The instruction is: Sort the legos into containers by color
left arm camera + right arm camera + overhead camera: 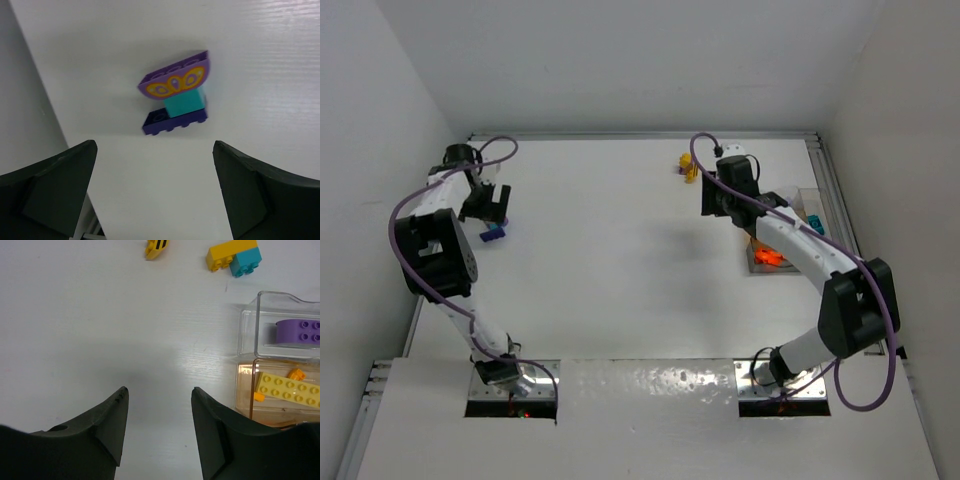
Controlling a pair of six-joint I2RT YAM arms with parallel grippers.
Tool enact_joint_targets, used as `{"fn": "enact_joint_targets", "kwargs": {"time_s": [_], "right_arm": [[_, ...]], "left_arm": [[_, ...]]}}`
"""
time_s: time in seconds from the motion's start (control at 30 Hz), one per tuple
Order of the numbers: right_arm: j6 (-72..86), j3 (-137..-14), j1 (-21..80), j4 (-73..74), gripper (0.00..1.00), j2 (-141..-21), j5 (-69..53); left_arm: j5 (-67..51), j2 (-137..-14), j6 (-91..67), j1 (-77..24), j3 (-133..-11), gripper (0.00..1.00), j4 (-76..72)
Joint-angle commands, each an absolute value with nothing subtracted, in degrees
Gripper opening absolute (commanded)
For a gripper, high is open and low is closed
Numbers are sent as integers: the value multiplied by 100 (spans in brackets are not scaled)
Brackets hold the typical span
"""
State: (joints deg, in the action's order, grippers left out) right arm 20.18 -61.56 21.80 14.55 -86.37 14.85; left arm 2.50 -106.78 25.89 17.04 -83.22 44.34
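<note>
A lego clump (175, 100) lies on the white table: a purple curved piece with an orange pattern, a teal brick and a dark purple plate. My left gripper (154, 145) hangs open just short of it, apart from it; from above the clump (493, 236) sits just below the left gripper (492, 208). My right gripper (159, 390) is open over bare table, nothing between its fingers. To its right stands the clear container (246, 335), with a purple brick (299, 331) in one compartment and a yellow plate (287, 390) with small orange bits in another. A yellow-and-teal clump (235, 256) and a striped yellow piece (156, 247) lie beyond.
From above, the container (804, 205) sits at the right edge, partly under the right arm, with orange pieces (768, 258) and a teal one (814, 222) inside. Loose yellow and purple legos (690, 165) lie near the back. Side walls close in on both sides.
</note>
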Motion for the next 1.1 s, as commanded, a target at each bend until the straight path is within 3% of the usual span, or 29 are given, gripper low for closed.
{"fn": "enact_joint_targets", "kwargs": {"time_s": [0.0,0.67,0.97,1.07], "right_arm": [[2162,-6187,2206,1292,53,-8393,1433],[2162,-6381,2197,1477,55,-8517,1450],[2127,-6416,2197,1547,55,-8517,1503],[2127,-6416,2206,1547,55,-8525,1520]], "left_arm": [[659,-10626,2092,1362,-7981,100,3728],[1433,-11434,1301,1283,-7963,99,3375],[1486,-11505,1125,1318,-7911,87,3366],[1363,-11531,1072,1318,-7971,73,3410]]}}
